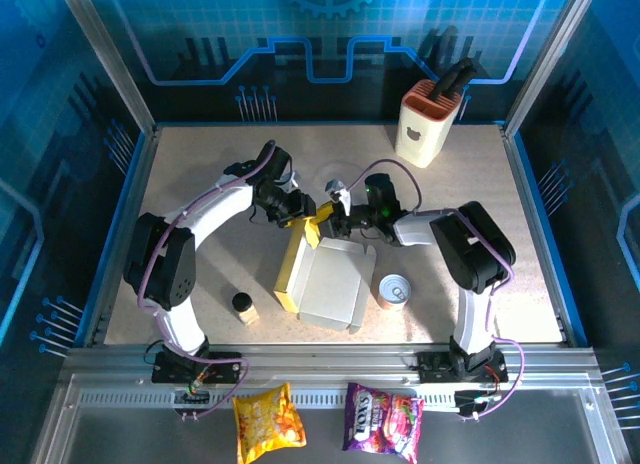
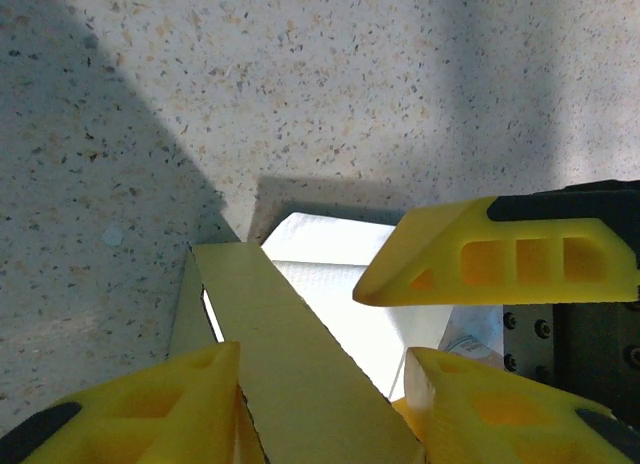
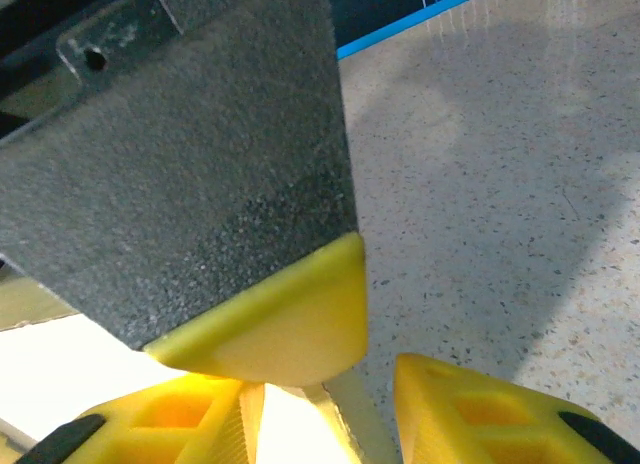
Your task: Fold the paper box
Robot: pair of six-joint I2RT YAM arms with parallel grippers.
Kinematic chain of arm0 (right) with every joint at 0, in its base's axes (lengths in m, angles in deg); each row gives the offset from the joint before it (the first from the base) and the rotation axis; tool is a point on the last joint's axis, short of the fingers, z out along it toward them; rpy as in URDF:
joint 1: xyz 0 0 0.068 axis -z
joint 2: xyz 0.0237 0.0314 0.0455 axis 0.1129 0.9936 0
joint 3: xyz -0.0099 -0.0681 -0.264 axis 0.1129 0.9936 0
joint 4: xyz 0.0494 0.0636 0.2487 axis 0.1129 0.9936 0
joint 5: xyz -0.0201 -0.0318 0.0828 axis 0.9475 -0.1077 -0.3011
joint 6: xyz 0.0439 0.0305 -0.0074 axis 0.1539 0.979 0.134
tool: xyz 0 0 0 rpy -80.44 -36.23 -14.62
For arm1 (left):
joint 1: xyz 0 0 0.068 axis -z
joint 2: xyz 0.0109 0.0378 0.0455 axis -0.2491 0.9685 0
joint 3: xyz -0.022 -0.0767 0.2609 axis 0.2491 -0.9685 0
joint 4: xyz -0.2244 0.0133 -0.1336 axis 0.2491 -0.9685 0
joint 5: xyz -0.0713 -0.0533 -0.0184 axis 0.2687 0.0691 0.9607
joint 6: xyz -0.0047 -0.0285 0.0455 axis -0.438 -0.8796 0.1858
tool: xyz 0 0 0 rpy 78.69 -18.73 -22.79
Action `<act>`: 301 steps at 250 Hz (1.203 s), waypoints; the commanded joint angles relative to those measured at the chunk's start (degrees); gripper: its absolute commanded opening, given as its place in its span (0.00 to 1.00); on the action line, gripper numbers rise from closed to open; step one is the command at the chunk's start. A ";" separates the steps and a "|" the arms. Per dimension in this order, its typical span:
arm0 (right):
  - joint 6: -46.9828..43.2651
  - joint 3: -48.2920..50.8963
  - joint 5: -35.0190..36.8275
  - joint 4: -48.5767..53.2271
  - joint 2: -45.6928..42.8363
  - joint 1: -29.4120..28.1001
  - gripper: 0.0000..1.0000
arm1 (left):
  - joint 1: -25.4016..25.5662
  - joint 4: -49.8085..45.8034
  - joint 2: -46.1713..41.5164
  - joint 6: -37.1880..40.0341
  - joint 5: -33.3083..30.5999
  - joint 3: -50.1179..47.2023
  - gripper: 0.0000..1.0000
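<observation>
Nearest the bases, well short of both claws, a yellow snack bag (image 1: 268,416) and a purple one (image 1: 384,416) lie on the front rail. Onto the table (image 1: 200,174) now: a small black-capped jar (image 1: 243,306) stands to the near left of the left claw (image 1: 297,214). A tin can (image 1: 393,290) sits to the near right of the right claw (image 1: 335,222). Each is well apart from its claw.

Between jar and can lies the paper box (image 1: 335,284), open, grey-white inside facing up, just on the near side of both claws. Its yellow flap (image 1: 293,266) stands up along the left side and reaches the left claw.

From the left wrist, that flap runs between the left claw's fingers (image 2: 150,409). One finger lies against it, but whether the other presses I cannot tell, so clamped or loose is no call. One of the right claw's fingers (image 2: 500,259) hangs just beside, over the white inside.

From the right wrist, the right claw's own fingers (image 3: 490,414) stand parted. A thin card edge rises between them, and floor shows between it and one finger: released, gripping nothing. The left claw's grey, yellow-tipped finger crowds in close.

Far beyond the right claw, off to its right, a cream knife block (image 1: 428,132) with an orange top stands well apart.
</observation>
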 commanded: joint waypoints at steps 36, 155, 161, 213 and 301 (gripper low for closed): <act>3.82 1.97 0.12 -8.59 3.85 -0.86 0.35 | 1.14 -3.22 1.23 2.73 2.65 2.68 0.44; 1.17 2.55 2.92 -9.11 5.81 -3.41 0.33 | 1.84 -3.20 1.89 2.81 3.20 3.03 0.45; 1.19 2.60 3.49 -9.24 5.81 -3.42 0.32 | 1.83 -3.20 1.87 2.81 3.22 3.07 0.45; 1.18 4.19 8.89 -11.89 5.46 -5.02 0.22 | 2.10 -2.94 1.04 2.13 2.86 2.33 0.47; 0.62 6.25 22.07 -16.47 4.17 -8.53 0.03 | 2.37 -2.94 -2.29 0.80 1.15 0.33 0.53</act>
